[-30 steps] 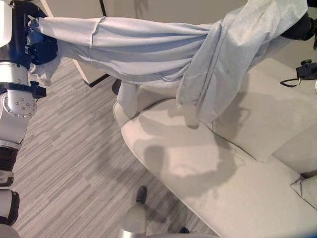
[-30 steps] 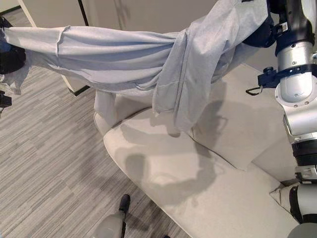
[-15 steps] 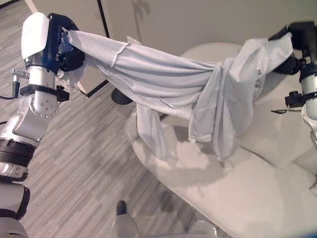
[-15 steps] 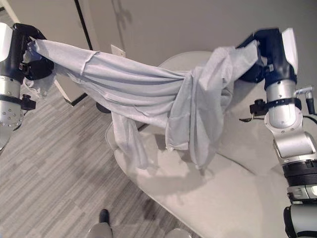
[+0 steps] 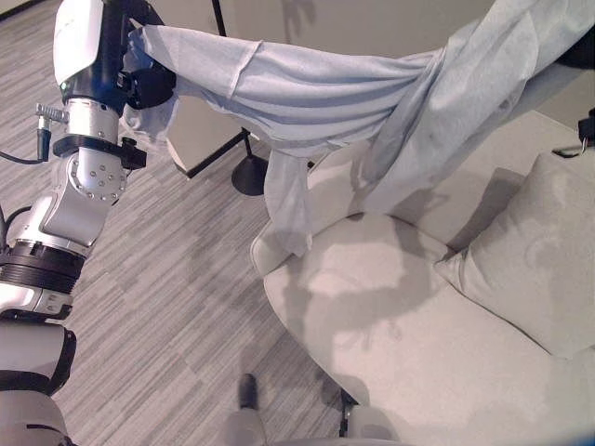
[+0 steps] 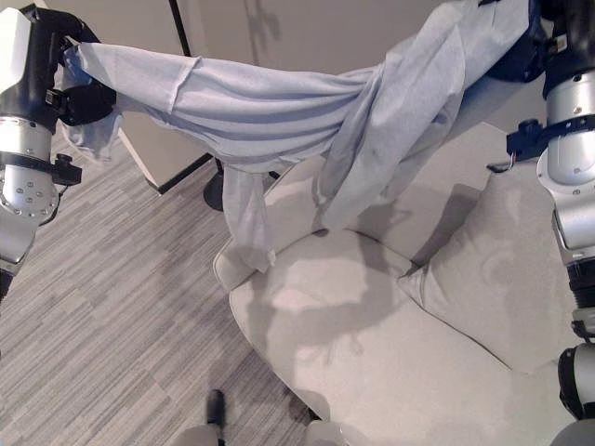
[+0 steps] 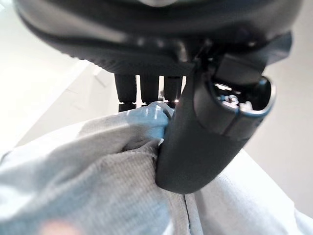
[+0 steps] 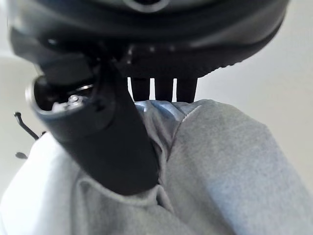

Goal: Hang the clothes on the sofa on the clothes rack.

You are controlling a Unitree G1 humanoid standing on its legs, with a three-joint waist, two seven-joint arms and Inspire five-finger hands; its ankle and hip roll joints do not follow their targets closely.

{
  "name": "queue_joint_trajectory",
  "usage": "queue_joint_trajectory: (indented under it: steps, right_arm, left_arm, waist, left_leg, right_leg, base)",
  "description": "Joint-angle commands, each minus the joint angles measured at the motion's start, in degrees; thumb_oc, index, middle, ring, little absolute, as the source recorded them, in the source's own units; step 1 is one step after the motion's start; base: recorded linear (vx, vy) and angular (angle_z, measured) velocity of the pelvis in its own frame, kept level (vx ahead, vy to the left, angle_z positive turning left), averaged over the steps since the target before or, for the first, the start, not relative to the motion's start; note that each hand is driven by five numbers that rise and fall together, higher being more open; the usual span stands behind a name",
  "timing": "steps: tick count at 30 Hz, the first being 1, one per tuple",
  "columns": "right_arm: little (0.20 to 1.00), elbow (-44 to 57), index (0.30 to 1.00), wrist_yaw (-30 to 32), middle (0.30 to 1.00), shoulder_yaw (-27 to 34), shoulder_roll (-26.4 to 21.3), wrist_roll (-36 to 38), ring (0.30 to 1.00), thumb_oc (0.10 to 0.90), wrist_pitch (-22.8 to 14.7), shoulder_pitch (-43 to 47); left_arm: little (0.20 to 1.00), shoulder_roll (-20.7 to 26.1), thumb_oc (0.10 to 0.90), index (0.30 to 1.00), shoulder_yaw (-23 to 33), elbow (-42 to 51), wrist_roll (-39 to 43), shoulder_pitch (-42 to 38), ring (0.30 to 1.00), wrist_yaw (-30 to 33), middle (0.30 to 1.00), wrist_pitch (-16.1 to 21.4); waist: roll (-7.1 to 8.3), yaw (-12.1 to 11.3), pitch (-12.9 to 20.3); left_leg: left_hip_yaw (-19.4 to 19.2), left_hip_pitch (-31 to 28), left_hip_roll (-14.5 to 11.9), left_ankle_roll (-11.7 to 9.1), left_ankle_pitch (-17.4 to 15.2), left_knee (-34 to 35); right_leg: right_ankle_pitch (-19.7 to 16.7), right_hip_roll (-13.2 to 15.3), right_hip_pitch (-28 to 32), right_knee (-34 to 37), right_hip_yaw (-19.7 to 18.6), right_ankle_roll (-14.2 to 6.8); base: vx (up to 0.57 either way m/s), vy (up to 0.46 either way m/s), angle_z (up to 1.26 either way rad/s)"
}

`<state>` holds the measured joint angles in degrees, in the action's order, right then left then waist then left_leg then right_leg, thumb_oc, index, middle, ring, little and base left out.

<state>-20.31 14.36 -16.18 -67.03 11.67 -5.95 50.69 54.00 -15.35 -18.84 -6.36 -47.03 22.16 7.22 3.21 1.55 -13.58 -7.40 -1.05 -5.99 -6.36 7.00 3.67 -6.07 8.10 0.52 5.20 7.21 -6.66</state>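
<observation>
Garment [image 5: 316, 88] stretched between left hand [image 5: 139, 79] and right hand [image 6: 521, 56], unlabelled

- My right hand [image 6: 521, 56] sits partly out of the frame.
- The sofa [image 5: 418, 334] runs off the frame's right edge.

A pale grey long-sleeved garment [image 6: 279, 102] hangs stretched in the air above the cream sofa [image 6: 390, 344], pulled into long folds between its two raised ends. One sleeve dangles from its middle, its cuff touching the sofa's rounded arm.
</observation>
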Motion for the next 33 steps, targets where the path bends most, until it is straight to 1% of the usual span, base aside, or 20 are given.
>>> queue_joint_trajectory:
  steps: [1,6,8,9,10,13,14,16,17,18,20,21,24,26,27,28,29,31,32,33]
  right_arm:
    - [0.300,1.4,0.300,3.7,0.300,4.7,-1.5,1.9,0.300,0.400,-3.4,4.7]
    - [0.300,3.2,0.300,3.7,0.300,7.9,-0.3,1.3,0.300,0.400,-3.2,-0.4]
    - [0.300,3.7,0.300,4.0,0.300,8.9,0.1,1.0,0.300,0.400,-3.0,-1.8]
    - [0.300,4.5,0.300,4.2,0.300,9.3,0.1,0.7,0.300,0.400,-3.1,-2.8]
    - [0.300,4.6,0.300,4.2,0.300,9.7,0.1,0.6,0.300,0.400,-3.1,-3.2]
    - [0.300,5.8,0.300,4.8,0.300,10.2,0.9,0.3,0.300,0.400,-3.4,-4.8]
    - [0.300,6.1,0.300,5.0,0.300,10.2,1.7,-0.1,0.300,0.400,-3.6,-5.7]
    - [0.300,6.1,0.300,4.7,0.300,10.2,1.8,-0.2,0.300,0.400,-3.6,-5.7]
    - [0.300,5.9,0.300,4.5,0.300,12.0,1.1,0.0,0.300,0.400,-3.4,-6.8]
    - [0.300,6.0,0.300,4.4,0.300,12.4,1.1,-0.1,0.300,0.400,-3.3,-7.2]
    - [0.300,6.8,0.300,4.9,0.300,12.9,2.3,-1.1,0.300,0.400,-2.6,-7.4]
    - [0.300,6.6,0.300,5.3,0.300,12.5,3.6,-0.9,0.300,0.400,-2.8,-6.1]
    - [0.300,6.2,0.300,5.2,0.300,10.6,3.0,-0.8,0.300,0.400,-2.7,-3.6]
    - [0.300,5.6,0.300,4.8,0.300,8.6,2.9,0.2,0.300,0.400,-3.1,-1.4]
    - [0.300,5.3,0.300,4.7,0.300,8.1,2.8,0.3,0.300,0.400,-3.1,-0.9]
    - [0.300,4.6,0.300,4.0,0.300,7.5,2.2,0.4,0.300,0.400,-3.1,-0.8]
    - [0.300,4.5,0.300,3.9,0.300,7.1,2.2,0.5,0.300,0.400,-3.1,-0.5]
    - [0.300,3.6,0.300,3.5,0.300,6.4,0.9,0.4,0.300,0.400,-2.8,0.1]
    - [0.300,3.5,0.300,3.5,0.300,6.2,0.9,0.4,0.300,0.400,-2.9,0.2]
    - [0.300,2.9,0.300,3.5,0.300,6.5,0.7,0.3,0.300,0.400,-2.8,0.9]
  left_arm:
    - [0.300,1.1,0.400,0.300,6.6,1.6,2.1,-2.3,0.300,2.3,0.300,2.5]
    - [0.300,0.3,0.400,0.300,5.0,1.1,2.2,-3.8,0.300,2.2,0.300,2.3]
    - [0.300,-0.1,0.400,0.300,3.9,0.7,2.2,-4.8,0.300,2.2,0.300,2.2]
    - [0.300,-0.5,0.400,0.300,3.2,0.8,2.3,-5.4,0.300,2.0,0.300,2.5]
    - [0.300,-0.5,0.400,0.300,2.9,0.7,2.3,-5.6,0.300,2.0,0.300,2.5]
    - [0.300,-0.4,0.400,0.300,0.7,-0.8,3.0,-7.6,0.300,2.9,0.300,3.1]
    - [0.300,0.7,0.400,0.300,-0.3,-0.9,3.5,-7.9,0.300,3.8,0.300,3.2]
    - [0.300,0.9,0.400,0.300,-0.8,-1.0,3.7,-8.7,0.300,4.1,0.300,3.0]
    - [0.300,0.7,0.400,0.300,-1.9,-0.2,3.6,-10.7,0.300,3.3,0.300,3.4]
    - [0.300,0.6,0.400,0.300,-2.2,-0.2,3.6,-10.9,0.300,3.3,0.300,3.5]
    - [0.300,0.4,0.400,0.300,-3.3,0.6,3.7,-11.8,0.300,3.1,0.300,3.5]
    - [0.300,0.7,0.400,0.300,-3.5,1.1,3.5,-12.4,0.300,3.1,0.300,3.6]
    - [0.300,0.0,0.400,0.300,-4.8,2.5,3.1,-14.0,0.300,2.3,0.300,3.6]
    - [0.300,-0.9,0.400,0.300,-5.2,1.9,3.2,-14.7,0.300,1.9,0.300,3.1]
    - [0.300,-0.9,0.400,0.300,-5.0,1.9,3.2,-14.7,0.300,1.8,0.300,3.0]
    - [0.300,-1.9,0.400,0.300,-4.1,2.0,3.1,-13.3,0.300,1.4,0.300,2.7]
    - [0.300,-2.0,0.400,0.300,-3.8,2.3,3.0,-12.9,0.300,1.3,0.300,2.6]
    - [0.300,-3.1,0.400,0.300,-2.4,2.1,2.6,-11.6,0.300,0.6,0.300,2.1]
    - [0.300,-3.1,0.400,0.300,-2.2,2.2,2.5,-11.3,0.300,0.6,0.300,2.0]
    - [0.300,-3.5,0.400,0.300,-1.3,2.6,1.9,-11.1,0.300,0.5,0.300,2.0]
  waist:
    - [3.01,-1.0,5.4]
    - [2.60,-0.3,6.3]
    - [2.49,0.1,6.6]
    - [2.39,0.7,6.7]
    - [2.42,0.7,6.7]
    - [1.30,1.5,6.8]
    - [0.38,1.6,7.1]
    - [-0.19,1.9,7.5]
    - [-1.52,3.5,8.6]
    - [-1.27,3.3,8.6]
    - [-0.81,3.3,8.5]
    - [-1.28,2.0,7.7]
    - [-1.84,2.2,7.0]
    - [-2.18,1.6,6.7]
    - [-2.34,1.8,6.8]
    - [-1.89,2.3,6.3]
    - [-2.03,2.2,6.5]
    - [-0.49,2.6,6.1]
    - [-0.56,2.7,6.1]
    - [0.78,2.1,6.5]
  left_leg:
    - [-0.6,1.9,4.5,0.8,-11.5,-11.3]
    - [-1.1,1.9,0.1,0.0,-10.1,-8.5]
    - [0.0,1.6,-3.2,-0.7,-8.1,-6.6]
    - [1.2,1.4,-6.9,-1.2,-6.3,-5.7]
    - [1.3,1.4,-7.0,-1.3,-6.2,-5.5]
    - [6.1,2.0,-13.0,-3.1,-0.2,-6.4]
    - [12.4,2.7,-13.6,-4.6,1.8,-8.0]
    - [15.6,1.7,-12.9,-5.4,-0.4,-7.2]
    - [13.4,-0.6,-10.8,-6.3,-7.2,-2.7]
    - [13.1,-0.9,-10.6,-6.2,-7.2,-2.6]
    - [8.9,-3.5,-7.2,-4.7,-10.0,0.5]
    - [5.0,-3.7,-5.1,-3.1,-10.4,1.2]
    - [4.7,-3.0,-1.6,-0.6,-10.2,1.3]
    - [4.9,-2.0,0.3,0.9,-9.4,1.3]
    - [5.0,-2.0,0.2,0.7,-9.5,1.3]
    - [5.8,-2.0,2.0,1.5,-8.6,1.3]
    - [5.6,-2.0,1.9,1.5,-8.7,1.3]
    - [5.6,-1.1,5.3,2.1,-8.5,1.3]
    - [5.7,-1.3,5.3,2.1,-8.6,1.3]
    - [5.9,-0.8,6.8,2.4,-8.7,1.3]
  right_leg:
    - [6.8,-3.8,4.7,-1.1,2.7,0.4]
    - [7.1,-1.4,5.1,-0.8,3.1,-0.7]
    - [7.8,0.4,4.5,-1.5,3.2,-1.2]
    - [8.1,2.8,4.0,-2.0,2.8,-1.8]
    - [8.2,2.7,3.9,-2.2,2.9,-1.8]
    - [8.1,6.7,3.7,-3.4,1.0,-3.7]
    - [6.5,9.2,3.3,-4.1,-1.4,-4.9]
    - [5.7,10.3,3.1,-4.5,-2.8,-5.5]
    - [0.7,13.5,3.2,-2.7,-2.6,-7.9]
    - [0.4,13.7,3.4,-2.1,-2.7,-8.0]
    - [-11.4,17.1,-0.5,-1.0,-3.0,-8.3]
    - [-11.5,17.3,-2.3,-0.9,2.5,-7.7]
    - [-3.4,9.3,-3.2,-9.2,-2.5,-5.5]
    - [4.0,2.8,-3.3,-13.1,-1.3,-3.1]
    - [4.7,2.7,-3.7,-14.0,-1.2,-3.0]
    - [7.4,-3.4,-5.1,-16.5,-2.8,-1.3]
    - [7.8,-3.5,-5.6,-17.1,-3.1,-1.2]
    - [9.1,-8.2,-5.7,-14.5,-3.7,0.7]
    - [9.0,-8.2,-5.3,-14.0,-3.7,0.8]
    - [8.9,-7.9,-2.9,-9.4,-3.5,2.0]
  base:
    - [0.04,0.091,0.01]
    - [0.08,0.217,0.12]
    - [0.07,0.328,0.01]
    - [0.08,0.365,-0.03]
    - [0.08,0.468,0.01]
    - [0.11,0.577,0.07]
    - [0.17,0.673,0.10]
    - [0.21,0.728,-0.19]
    - [0.22,0.738,-0.35]
    - [0.19,0.702,-0.33]
    - [0.01,0.671,-0.21]
    - [-0.09,0.823,-0.50]
    - [-0.10,0.687,-0.73]
    - [-0.11,0.340,-0.13]
    - [-0.07,0.285,-0.27]
    - [-0.03,0.225,-0.33]
    - [-0.06,0.334,-0.23]
    - [-0.04,0.180,-0.05]
    - [-0.03,0.149,0.04]
    - [-0.01,0.062,-0.05]
